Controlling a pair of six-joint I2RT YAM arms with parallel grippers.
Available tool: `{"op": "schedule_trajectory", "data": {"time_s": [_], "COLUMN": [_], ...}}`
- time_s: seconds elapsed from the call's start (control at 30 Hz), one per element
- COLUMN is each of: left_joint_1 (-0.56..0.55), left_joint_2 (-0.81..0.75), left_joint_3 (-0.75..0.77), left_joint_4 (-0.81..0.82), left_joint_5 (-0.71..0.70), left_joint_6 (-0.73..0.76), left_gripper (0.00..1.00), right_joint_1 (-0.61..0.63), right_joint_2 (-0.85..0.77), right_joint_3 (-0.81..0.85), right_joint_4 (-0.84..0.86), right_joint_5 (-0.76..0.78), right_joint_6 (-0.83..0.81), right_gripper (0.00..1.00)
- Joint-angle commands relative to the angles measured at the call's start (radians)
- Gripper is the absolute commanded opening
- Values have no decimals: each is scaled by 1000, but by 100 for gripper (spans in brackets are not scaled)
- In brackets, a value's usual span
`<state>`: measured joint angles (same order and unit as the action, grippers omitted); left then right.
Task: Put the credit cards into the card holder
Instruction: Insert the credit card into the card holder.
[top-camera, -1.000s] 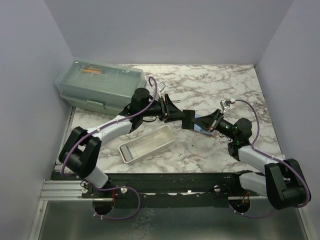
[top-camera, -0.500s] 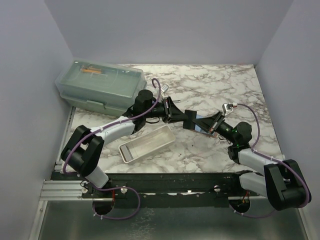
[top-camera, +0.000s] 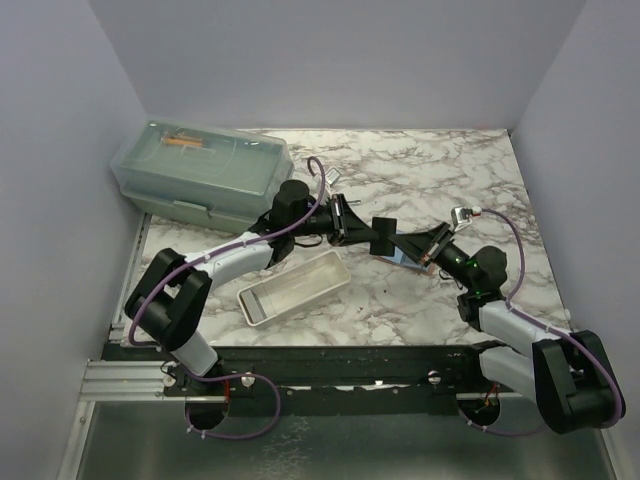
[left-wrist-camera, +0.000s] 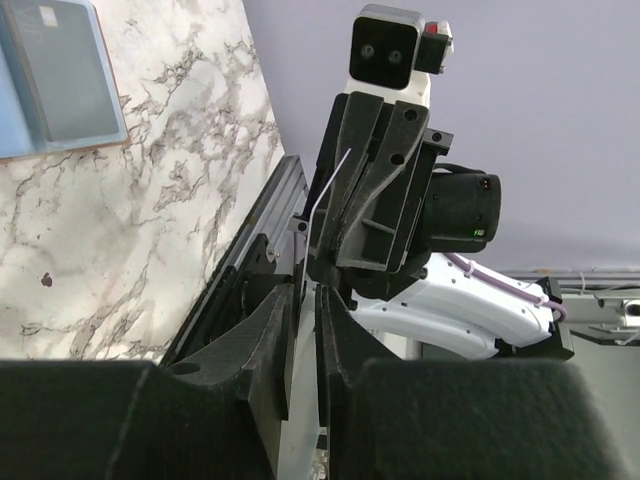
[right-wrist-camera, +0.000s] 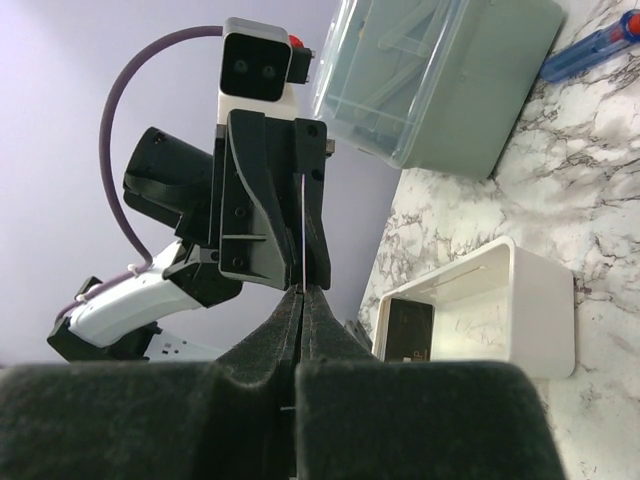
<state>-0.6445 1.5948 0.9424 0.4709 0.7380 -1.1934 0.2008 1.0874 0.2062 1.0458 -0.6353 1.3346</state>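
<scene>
Over the middle of the marble table (top-camera: 440, 170), left gripper (left-wrist-camera: 305, 300) and right gripper (right-wrist-camera: 302, 295) nose to nose, both clear of the surface. Right jaws pressed fully together on a credit card (right-wrist-camera: 300, 230), seen edge-on as one thin pale line running straight out from the fingertips toward the opposite gripper. Left jaws a narrow slot apart, with the far end of that same card standing inside the slot; contact between pads and card not discernible. Down on the marble below the meeting point, the open card holder lying flat, a dark grey pocket beside a paler blue one. Along one edge of that pair, a thin tan-brown strip: the border of the card holder (left-wrist-camera: 60, 151). Nearer the arm bases and left of the grippers, a white tray (top-camera: 293, 288) lying at a slant, with a dark flat rectangle (right-wrist-camera: 410, 330) leaning at one end inside. Farther back, at the left edge of the table, a translucent green plastic box (top-camera: 200, 170) with its lid on and something orange inside. Near that box in the right wrist view, a blue-handled screwdriver (right-wrist-camera: 600, 45) flat on the marble.
</scene>
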Motion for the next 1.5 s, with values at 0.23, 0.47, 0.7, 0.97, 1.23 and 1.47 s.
{"op": "schedule_trajectory", "data": {"time_s": [0.23,0.47,0.7,0.97,1.23,1.47], "left_joint_1": [-12,-9,-9,-57,-70,-68], "left_joint_2": [31,82,192,340,494,633], "left_joint_3": [64,163,338,514,670,826], "left_joint_4": [34,-185,-589,-723,-766,-889], "left_joint_5": [-12,33,-2,-22,-6,-8], "left_joint_6": [33,208,486,553,541,583], "left_gripper": [0,0,0,0,0,0], "right_joint_1": [-5,-4,-12,-26,-26,-26], "right_joint_2": [-39,-131,-57,160,287,364], "right_joint_3": [-11,143,372,528,573,569], "right_joint_4": [-60,-735,-1234,-1468,-1442,-1395], "right_joint_5": [39,157,463,743,770,822], "right_joint_6": [-31,-354,-618,-693,-736,-746], "right_gripper": [0,34,60,63,73,64]}}
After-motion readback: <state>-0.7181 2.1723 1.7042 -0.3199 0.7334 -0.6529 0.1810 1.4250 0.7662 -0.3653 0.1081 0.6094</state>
